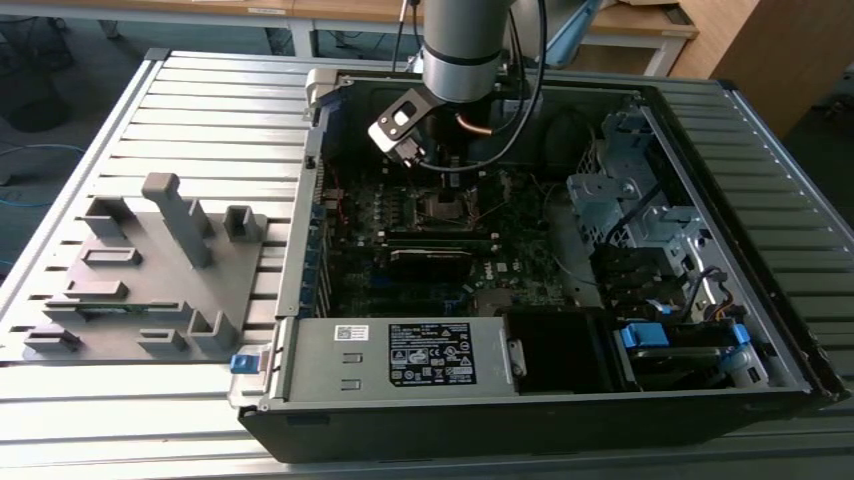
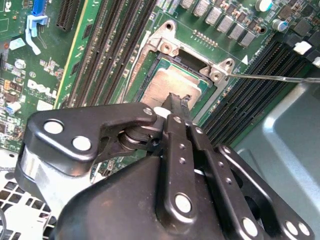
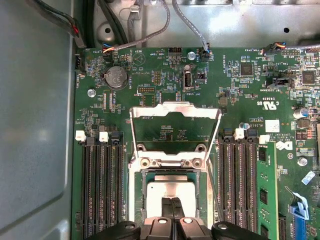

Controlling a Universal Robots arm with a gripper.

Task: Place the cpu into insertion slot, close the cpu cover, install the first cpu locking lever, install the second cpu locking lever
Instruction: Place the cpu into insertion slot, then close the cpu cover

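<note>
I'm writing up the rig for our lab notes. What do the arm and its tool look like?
The arm is a smooth grey cylinder with a dark ring, a silvery bracket at its wrist and black cables beside it. The tool is black: flat link bars joined by round silver pins, ending in two slim fingers.

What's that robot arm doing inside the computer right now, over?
End effector shut, tips right over the cpu. Cpu lying in its socket. Cpu cover stands open, off the socket.
</note>
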